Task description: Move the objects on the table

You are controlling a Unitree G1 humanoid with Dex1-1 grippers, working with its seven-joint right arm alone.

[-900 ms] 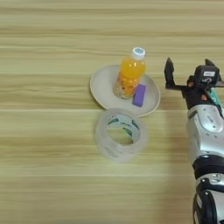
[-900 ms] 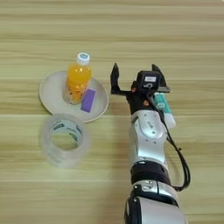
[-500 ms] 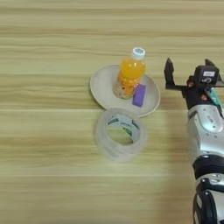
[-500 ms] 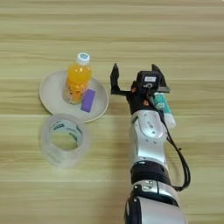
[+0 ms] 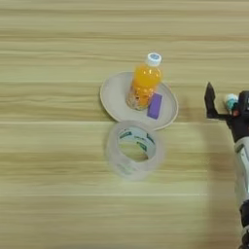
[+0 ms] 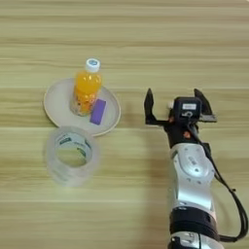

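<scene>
— Standing wide open, the claw point(image 6: 173, 97), gripping nothing, black fingers spread to either side above the bench point(image 6: 126, 44).

— Aiming at what, judging from here?

— Probably lining up on the glue stick point(image 5: 230, 101). Only showing its white end, peeking out between the two fingers; the rest hiding under the claw body, so not telling how it lies.

— Advising what for a clean pick?

— Centring over the stick before lowering, turning so that the fingers close across its narrow width and not along its length. Descending gently, since a round stick may roll away if nudged by one finger first. Squeezing only once both fingers sit beside it.

— And watching the other things?

— Sitting well apart to the left, so hardly risking a bump. Resting on the round beige plate point(image 6: 56, 99): the orange-juice bottle point(image 6: 85, 92), upright with its white cap on, and the purple block point(image 6: 98, 111) just beside its base. Lying nearer, just in front of the plate: the clear tape roll point(image 6: 90, 155), flat on the bench.

— Reading any brand or lettering?

— Making out none. Showing green and white print inside the tape roll's core, and a speckled label on the bottle's lower half, both too small to read. Seeing no legible writing on the stick or on the claw.
</scene>
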